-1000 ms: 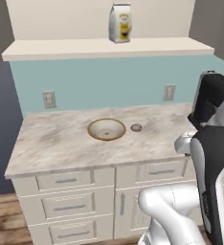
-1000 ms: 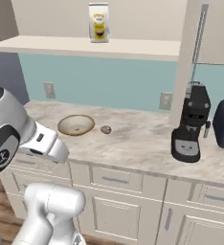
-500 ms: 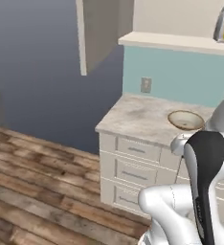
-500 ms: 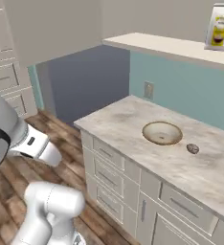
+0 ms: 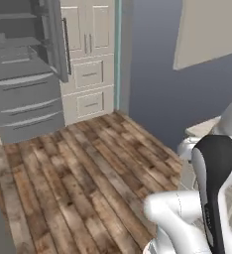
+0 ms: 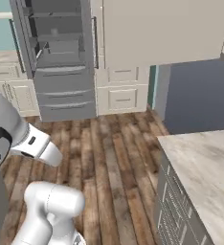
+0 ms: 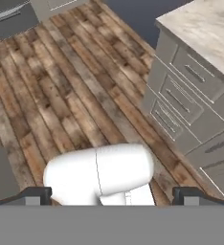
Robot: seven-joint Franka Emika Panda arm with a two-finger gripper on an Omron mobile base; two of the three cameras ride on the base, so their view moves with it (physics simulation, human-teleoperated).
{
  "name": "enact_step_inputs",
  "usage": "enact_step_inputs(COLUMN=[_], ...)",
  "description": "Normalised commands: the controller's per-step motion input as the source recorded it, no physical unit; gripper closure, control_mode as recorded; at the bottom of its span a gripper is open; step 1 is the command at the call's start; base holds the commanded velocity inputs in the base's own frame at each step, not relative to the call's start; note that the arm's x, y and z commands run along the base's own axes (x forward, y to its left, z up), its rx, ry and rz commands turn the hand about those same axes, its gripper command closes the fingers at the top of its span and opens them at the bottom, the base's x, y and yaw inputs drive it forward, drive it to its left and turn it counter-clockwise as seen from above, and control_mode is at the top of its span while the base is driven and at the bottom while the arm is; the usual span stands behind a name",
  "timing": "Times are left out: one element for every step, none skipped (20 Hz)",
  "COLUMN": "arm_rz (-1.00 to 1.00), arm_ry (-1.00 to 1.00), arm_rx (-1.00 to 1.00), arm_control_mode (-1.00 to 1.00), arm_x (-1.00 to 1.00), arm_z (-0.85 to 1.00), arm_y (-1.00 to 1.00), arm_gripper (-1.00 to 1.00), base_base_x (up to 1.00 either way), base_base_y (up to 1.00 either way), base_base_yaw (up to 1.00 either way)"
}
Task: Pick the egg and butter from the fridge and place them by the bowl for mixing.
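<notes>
Wooden floor (image 5: 88, 163); fridge (image 6: 61, 57) open, base views | tool (image 7: 112, 196) spread, hand view

text: none legible | fridge (image 5: 24, 84) shelves and drawers: unmarked | cabinet fronts (image 7: 190, 91) near the gripper: no labels or numbers

Open grey fridge (image 5: 24, 89) across wooden floor

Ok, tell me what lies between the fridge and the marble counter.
Bare wood floor lies between the open fridge and the marble counter; nothing stands on that stretch in the right base view.
</notes>
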Motion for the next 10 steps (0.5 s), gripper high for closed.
enact_step_inputs(arm_rz=[0.0,0.0,0.0,0.0,0.0,0.0,0.0,0.0,0.0,0.0], arm_ry=[0.0,0.0,0.0,0.0,0.0,0.0,0.0,0.0,0.0,0.0], arm_rx=[0.0,0.0,0.0,0.0,0.0,0.0,0.0,0.0,0.0,0.0], arm_control_mode=[1.0,1.0,1.0,1.0,1.0,1.0,1.0,1.0,1.0,1.0], arm_x=[0.0,0.0,0.0,0.0,0.0,0.0,0.0,0.0,0.0,0.0], arm_z=[0.0,0.0,0.0,0.0,0.0,0.0,0.0,0.0,0.0,0.0], arm_y=[0.0,0.0,0.0,0.0,0.0,0.0,0.0,0.0,0.0,0.0], arm_gripper=[-1.0,-1.0,-1.0,-1.0,-1.0,-1.0,-1.0,-1.0,-1.0,-1.0], base_base_x=[0.29,0.26,0.23,0.21,0.22,0.31,0.6,0.83,0.92,0.97], base_base_y=[0.0,0.0,0.0,0.0,0.0,0.05,0.09,0.0,0.0,0.05], base_base_yaw=[0.94,0.94,0.93,0.92,0.91,0.87,0.76,0.56,0.45,0.32])
